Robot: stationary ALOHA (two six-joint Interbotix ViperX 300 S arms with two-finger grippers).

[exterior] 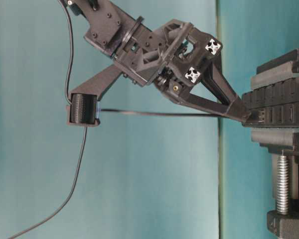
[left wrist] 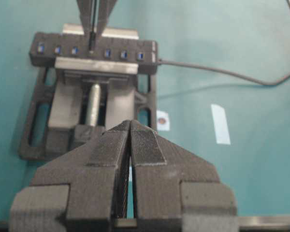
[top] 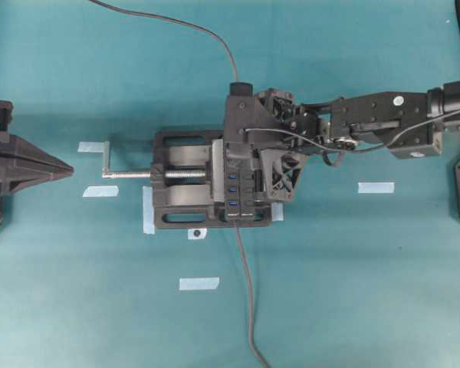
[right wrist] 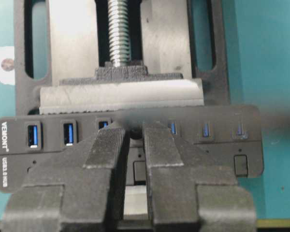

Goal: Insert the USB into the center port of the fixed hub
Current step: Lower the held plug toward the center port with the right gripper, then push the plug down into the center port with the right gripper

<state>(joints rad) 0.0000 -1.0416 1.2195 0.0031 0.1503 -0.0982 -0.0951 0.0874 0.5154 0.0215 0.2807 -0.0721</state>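
**Observer:** What's on the table, biggest first?

**Operator:** I see the black vise (top: pixel 185 192) taped to the teal mat, its silver screw (right wrist: pixel 120 34) running away beyond my right fingertips. Clamped in it is the fixed hub (right wrist: pixel 241 140), lying across just ahead of those fingertips, blue ports in a row.

**Observer:** And your grippers?

**Operator:** My right gripper (right wrist: pixel 134 131) is down at the hub, fingers (exterior: pixel 224 94) drawn close and pinching the USB (left wrist: pixel 92 44). The plug's tip sits at the center port (left wrist: pixel 91 50), right between the fingertips; I can't tell how deep it's seated. Its thin cable (exterior: pixel 154 113) trails back from the fingers. My left gripper (left wrist: pixel 130 126) hangs well short of the vise, fingers pressed together on nothing, the hub far ahead of them.
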